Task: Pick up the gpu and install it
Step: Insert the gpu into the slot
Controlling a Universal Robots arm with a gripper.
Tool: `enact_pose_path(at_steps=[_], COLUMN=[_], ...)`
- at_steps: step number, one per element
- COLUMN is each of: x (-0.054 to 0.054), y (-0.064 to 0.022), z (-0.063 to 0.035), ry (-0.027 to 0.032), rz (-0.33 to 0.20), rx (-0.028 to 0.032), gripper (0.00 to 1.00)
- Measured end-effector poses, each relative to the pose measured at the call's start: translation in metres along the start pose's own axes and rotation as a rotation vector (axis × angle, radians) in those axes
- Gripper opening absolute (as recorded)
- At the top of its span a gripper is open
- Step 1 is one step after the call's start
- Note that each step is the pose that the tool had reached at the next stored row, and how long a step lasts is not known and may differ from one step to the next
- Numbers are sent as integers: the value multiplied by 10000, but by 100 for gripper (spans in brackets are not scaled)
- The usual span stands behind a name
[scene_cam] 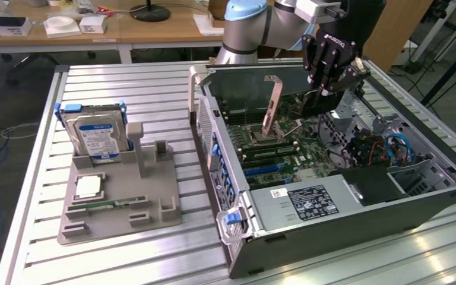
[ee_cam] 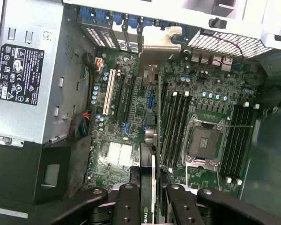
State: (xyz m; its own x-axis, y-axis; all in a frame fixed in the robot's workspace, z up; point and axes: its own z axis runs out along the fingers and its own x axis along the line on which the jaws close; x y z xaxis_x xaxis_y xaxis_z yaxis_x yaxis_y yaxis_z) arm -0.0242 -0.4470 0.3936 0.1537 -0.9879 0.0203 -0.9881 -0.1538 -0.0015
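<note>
Hard drive (scene_cam: 95, 138): standing upright in the grey holder (scene_cam: 117, 205).
Memory stick (scene_cam: 105, 205): standing on its long edge in the holder.
Computer case (scene_cam: 418, 205): lying open on the slatted table (scene_cam: 125, 89), showing its motherboard (ee_cam: 145, 117).

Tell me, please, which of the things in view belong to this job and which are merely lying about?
Job in hand:
- thin green circuit card with black cooler, held edge-on in the black claw
- open grey computer case, with its green motherboard below the card

Lying about:
- boxy silver hard drive with blue label, upright in the grey holder tray
- small narrow green memory stick on that tray
</note>
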Motion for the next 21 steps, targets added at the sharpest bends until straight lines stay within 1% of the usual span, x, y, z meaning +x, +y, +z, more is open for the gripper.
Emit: enact_pose_path(at_steps=[14, 15, 21], x=[0, 0, -1], y=[0, 0, 0], z=[0, 1, 21], ry=[-2, -5, -4], rz=[0, 46, 930], rx=[0, 0, -18], gripper=[26, 26, 26])
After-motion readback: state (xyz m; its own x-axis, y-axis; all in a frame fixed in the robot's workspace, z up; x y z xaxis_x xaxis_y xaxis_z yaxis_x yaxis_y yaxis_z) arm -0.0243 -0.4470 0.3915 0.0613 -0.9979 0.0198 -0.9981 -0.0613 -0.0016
